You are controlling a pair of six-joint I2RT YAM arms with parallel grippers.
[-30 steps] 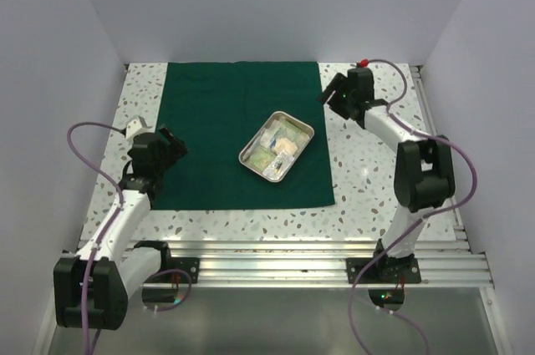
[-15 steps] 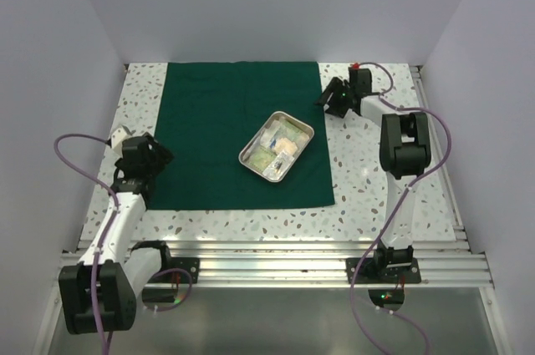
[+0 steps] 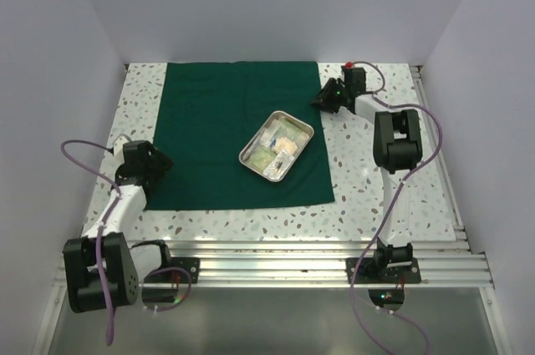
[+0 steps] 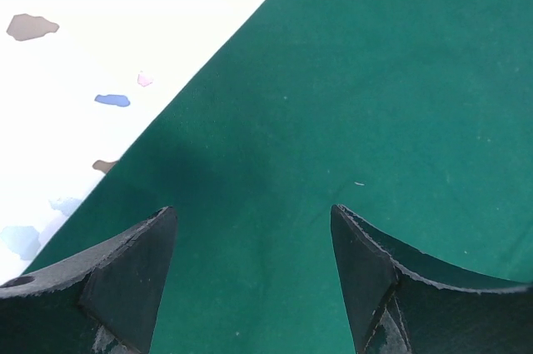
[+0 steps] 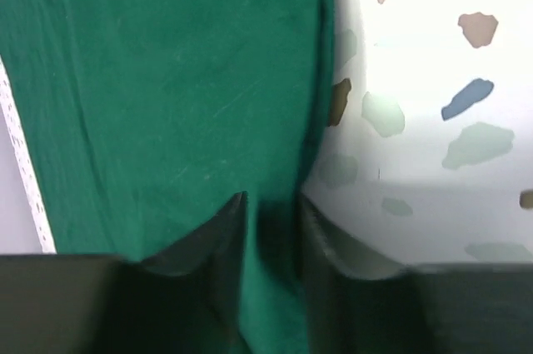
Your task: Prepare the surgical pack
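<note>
The dark green cloth [image 3: 213, 121] lies flat on the speckled table. A small steel tray [image 3: 277, 146] holding clear gauze pouches and small items sits on its right half. My left gripper [image 3: 159, 163] is open, low over the cloth's near-left edge; in the left wrist view [image 4: 254, 212] its jaws stand wide apart over green cloth [image 4: 375, 79]. My right gripper [image 3: 322, 98] is at the cloth's far-right edge. In the right wrist view [image 5: 273, 204] its jaws are nearly together with the cloth's edge [image 5: 166, 79] between them.
White speckled tabletop [image 3: 376, 180] surrounds the cloth. White walls stand at the back and both sides. An aluminium rail [image 3: 276, 259] with the arm bases runs along the near edge. Purple cables loop beside both arms.
My left gripper has moved down and left to the cloth's near-left edge. My right gripper has moved back and left onto the cloth's far-right edge and has closed there.
</note>
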